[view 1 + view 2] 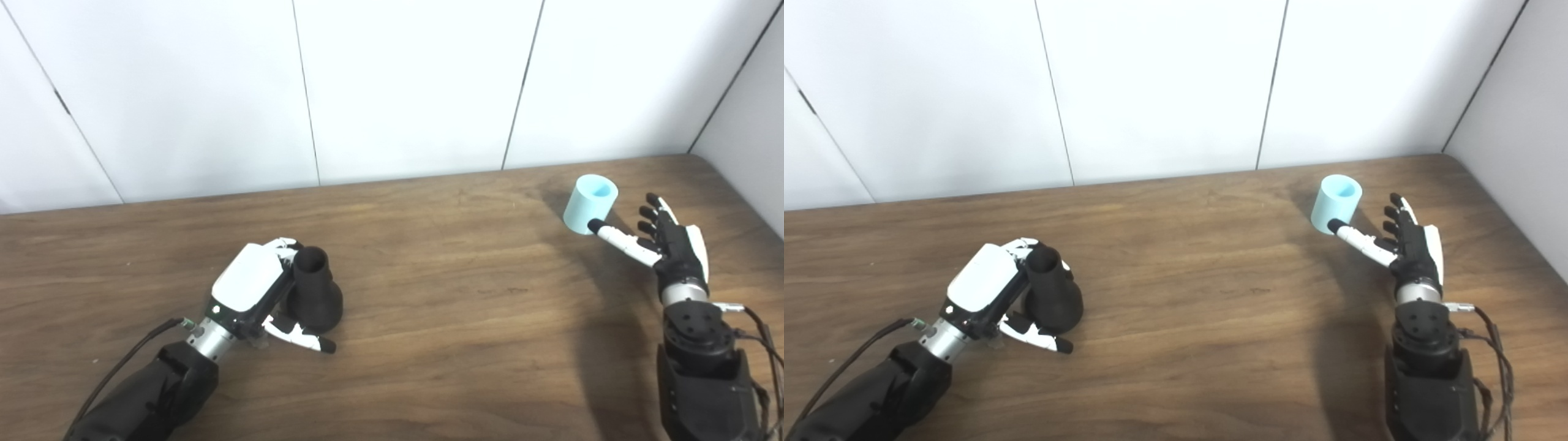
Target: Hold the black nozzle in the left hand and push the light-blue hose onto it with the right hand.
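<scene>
The black nozzle (313, 291) stands upright on the wooden table (459, 318), wide base down and open neck up, at the left of centre. My left hand (260, 291) is cupped around it from the left. Its fingers (283, 246) curl behind the neck and its thumb (300, 335) stretches along the front of the base, closed on it. The light-blue hose (589, 203), a short open cylinder, stands at the far right. My right hand (664, 242) is open just right of it, thumb tip at its lower side, fingers spread and apart from it.
White wall panels (404, 86) rise right behind the table's far edge, and a side wall (750, 104) closes the far right corner. Bare wood lies between the two hands. Cables hang from both forearms.
</scene>
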Motion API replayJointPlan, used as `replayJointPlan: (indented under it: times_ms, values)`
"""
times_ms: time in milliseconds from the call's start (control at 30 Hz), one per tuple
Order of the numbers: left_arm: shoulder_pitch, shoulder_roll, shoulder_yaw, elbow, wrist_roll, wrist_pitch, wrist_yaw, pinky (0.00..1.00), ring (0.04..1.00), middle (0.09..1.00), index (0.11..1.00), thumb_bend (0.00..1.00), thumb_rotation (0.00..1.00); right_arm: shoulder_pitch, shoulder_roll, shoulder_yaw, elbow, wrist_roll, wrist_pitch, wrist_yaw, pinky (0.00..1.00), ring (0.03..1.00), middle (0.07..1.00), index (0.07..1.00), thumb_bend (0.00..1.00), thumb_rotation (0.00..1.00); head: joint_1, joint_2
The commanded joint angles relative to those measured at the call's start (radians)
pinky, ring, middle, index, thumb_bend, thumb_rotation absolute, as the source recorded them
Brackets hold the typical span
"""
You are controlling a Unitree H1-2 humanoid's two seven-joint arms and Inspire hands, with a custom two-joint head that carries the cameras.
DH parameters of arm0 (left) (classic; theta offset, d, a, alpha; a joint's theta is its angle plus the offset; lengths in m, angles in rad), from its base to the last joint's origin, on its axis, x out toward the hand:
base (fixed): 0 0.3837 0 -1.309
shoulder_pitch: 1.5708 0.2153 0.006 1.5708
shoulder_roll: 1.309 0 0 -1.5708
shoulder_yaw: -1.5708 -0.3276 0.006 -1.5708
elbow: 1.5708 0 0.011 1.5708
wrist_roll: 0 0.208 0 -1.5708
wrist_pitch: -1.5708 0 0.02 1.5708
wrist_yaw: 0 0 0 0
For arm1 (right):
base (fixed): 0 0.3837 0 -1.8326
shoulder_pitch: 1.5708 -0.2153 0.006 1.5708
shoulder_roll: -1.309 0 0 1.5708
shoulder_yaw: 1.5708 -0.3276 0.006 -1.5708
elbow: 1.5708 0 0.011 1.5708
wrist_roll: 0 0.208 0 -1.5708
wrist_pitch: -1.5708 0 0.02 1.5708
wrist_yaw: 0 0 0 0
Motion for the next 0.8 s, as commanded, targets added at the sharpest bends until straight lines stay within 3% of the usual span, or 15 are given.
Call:
replayJointPlan:
  times_ms: [0, 167, 467, 633, 767]
  values:
    - [0.214, -0.111, -0.086, 0.032, -0.049, -0.036, 0.031, 0.76, 0.479, 0.485, 0.479, 0.52, 0.00, -0.077, -0.057, 0.022, -0.014, -0.025, -0.007, -0.031, 0.82, 0.886, 0.905, 0.928, 0.94, 0.42, 0.002, 0.001]
    - [0.216, -0.111, -0.092, 0.034, -0.045, -0.036, 0.047, 0.75, 0.480, 0.486, 0.478, 0.52, 0.00, -0.120, -0.062, 0.031, 0.037, 0.003, -0.010, -0.049, 0.72, 0.850, 0.903, 0.920, 0.90, 0.39, 0.004, 0.002]
    - [0.235, -0.111, -0.098, 0.033, -0.025, -0.036, 0.050, 0.74, 0.475, 0.487, 0.477, 0.52, 0.00, -0.167, -0.085, 0.071, 0.164, -0.017, -0.079, -0.111, 0.71, 0.829, 0.879, 0.902, 0.91, 0.37, 0.003, 0.004]
    - [0.238, -0.112, -0.100, 0.034, -0.018, -0.036, 0.052, 0.74, 0.475, 0.482, 0.483, 0.52, 0.00, -0.183, -0.089, 0.091, 0.218, -0.005, -0.138, -0.142, 0.75, 0.850, 0.887, 0.912, 0.88, 0.26, 0.000, 0.004]
    - [0.238, -0.107, -0.103, 0.031, -0.018, -0.036, 0.050, 0.74, 0.475, 0.482, 0.483, 0.52, 0.00, -0.200, -0.087, 0.098, 0.263, 0.005, -0.175, -0.165, 0.76, 0.855, 0.891, 0.908, 0.91, 0.24, 0.005, 0.004]
